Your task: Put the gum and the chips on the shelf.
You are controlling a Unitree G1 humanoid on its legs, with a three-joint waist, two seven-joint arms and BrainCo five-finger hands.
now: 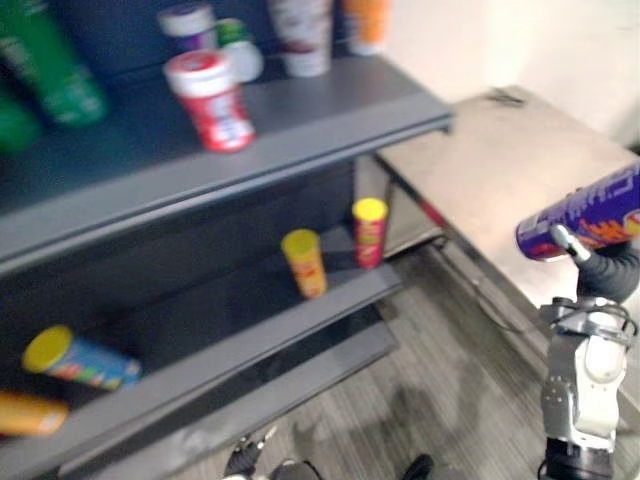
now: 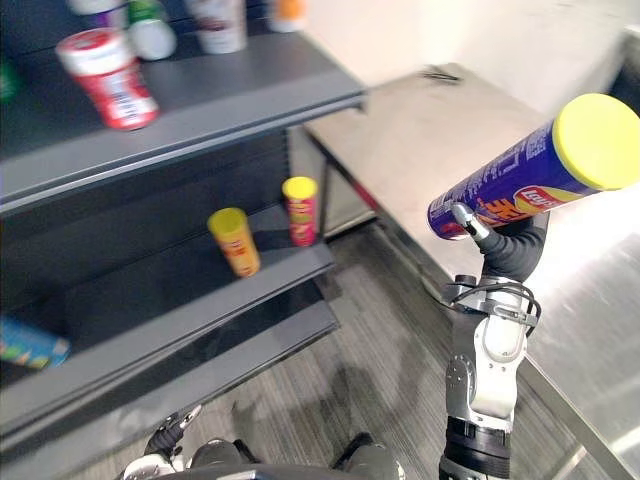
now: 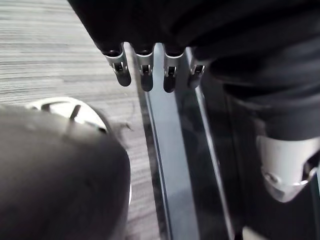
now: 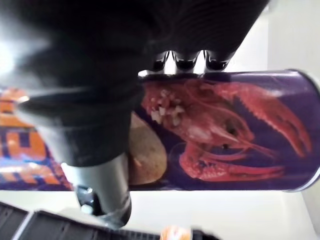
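**Shelf clearances, as I read them from the head camera**

Top shelf (image 1: 330, 112): red-lidded jar (image 1: 210, 100) near the front, white cup (image 1: 300, 35) and green bottle (image 1: 50, 65) further back. From the jar to the right end I see bare board.

Middle shelf (image 1: 210, 315): orange can (image 1: 304, 262) and red can (image 1: 369, 232) upright near the right end, blue can (image 1: 82, 362) upright at the left. The stretch between is bare.

Metal table (image 1: 500, 170): flanks the shelf's right end. My right hand (image 2: 512, 250), curled round the purple chips can (image 2: 530, 170), hangs by its edge.

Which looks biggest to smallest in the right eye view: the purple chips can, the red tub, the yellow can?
1. purple chips can, though it is nearest the camera, so it may only look biggest
2. red tub
3. yellow can
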